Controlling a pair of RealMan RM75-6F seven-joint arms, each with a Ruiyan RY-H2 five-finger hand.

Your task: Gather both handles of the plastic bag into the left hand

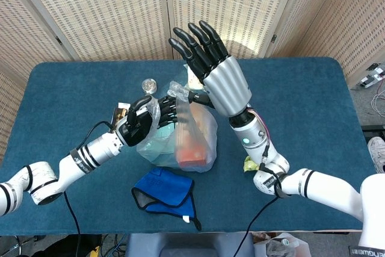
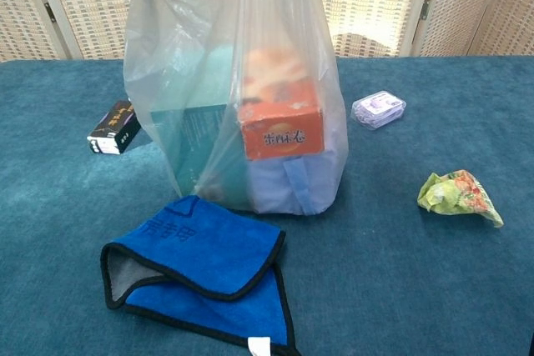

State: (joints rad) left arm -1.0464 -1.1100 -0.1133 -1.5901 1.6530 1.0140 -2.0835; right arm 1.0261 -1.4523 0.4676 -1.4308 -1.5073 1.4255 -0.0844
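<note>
My left hand [image 1: 139,126] fingers reach through one plastic bag [image 2: 238,89] handle at table [image 1: 313,94] centre. My right hand [image 1: 213,67] fingers spread, raised at the bag's 1 o'clock, thumb near the handles. Blue table, lattice screens [image 1: 108,4] at 12. Bag holds an orange box [image 2: 279,127] and a teal box [image 2: 196,143].

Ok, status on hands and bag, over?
Left hand reaches through one plastic bag handle. Right hand open, raised above bag. Blue cloth lies in front.

Cloth [image 2: 200,277] before bag [image 2: 238,89]; crumpled wrapper [image 2: 458,196] to its right.
</note>
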